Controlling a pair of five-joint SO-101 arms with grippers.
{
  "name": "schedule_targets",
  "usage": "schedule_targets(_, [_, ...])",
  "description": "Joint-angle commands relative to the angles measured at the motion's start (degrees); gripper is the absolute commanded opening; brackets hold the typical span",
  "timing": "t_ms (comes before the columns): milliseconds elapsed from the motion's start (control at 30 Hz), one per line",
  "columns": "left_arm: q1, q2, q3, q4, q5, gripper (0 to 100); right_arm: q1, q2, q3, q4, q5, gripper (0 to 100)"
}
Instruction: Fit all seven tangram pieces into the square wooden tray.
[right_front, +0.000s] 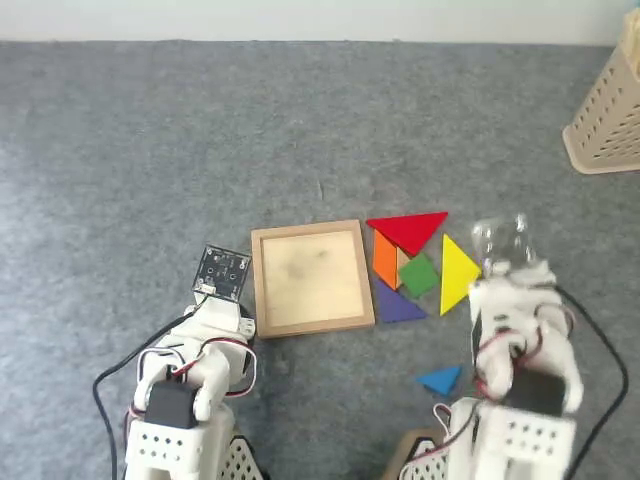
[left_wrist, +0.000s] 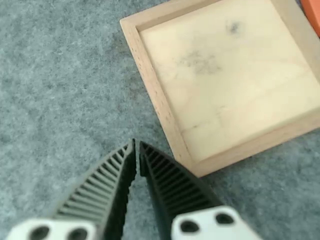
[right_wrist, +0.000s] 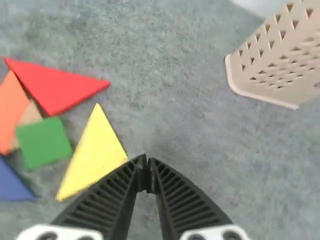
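just beside a square wooden tray (right_front: 258, 285) lies a red triangle (right_front: 408, 231).

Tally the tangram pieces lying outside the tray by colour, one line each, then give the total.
red piece: 1
orange piece: 1
green piece: 1
yellow piece: 1
purple piece: 1
blue piece: 1
plain wood piece: 1
Total: 7

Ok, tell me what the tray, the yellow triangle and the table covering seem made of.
Tray: pale bare-looking wood, faint grain lines and smudges.
Yellow triangle: likely painted wood, flat matte colour; plastic possible.
Table covering: grey carpet-like fabric, fuzzy mottled nap.
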Motion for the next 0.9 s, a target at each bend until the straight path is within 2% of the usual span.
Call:
schedule_targets(0, [0.44, -1.23, -1.10, 0.35, 0.44, 1, -6.55, 26.42, -19.52, 4.44, -4.66, 2.0])
schedule_targets(133, [0.44, -1.23, -1.10, 0.35, 0.44, 1, -11.56, 50.51, -33.32, 7.16, -9.23, 13.9])
schedule_targets(333, [0.44, -1.23, -1.10, 0.35, 0.44, 1, -11.21, 75.03, -42.90, 4.79, -10.29, 25.3])
schedule_targets(467, [0.44, -1.23, -1.10, 0.35, 0.44, 1, -10.95, 79.96, -42.90, 5.23, -11.25, 29.5])
schedule_targets(867, [0.44, -1.23, -1.10, 0.35, 0.44, 1, -10.77, 87.87, -43.16, 1.19, -11.69, 29.3])
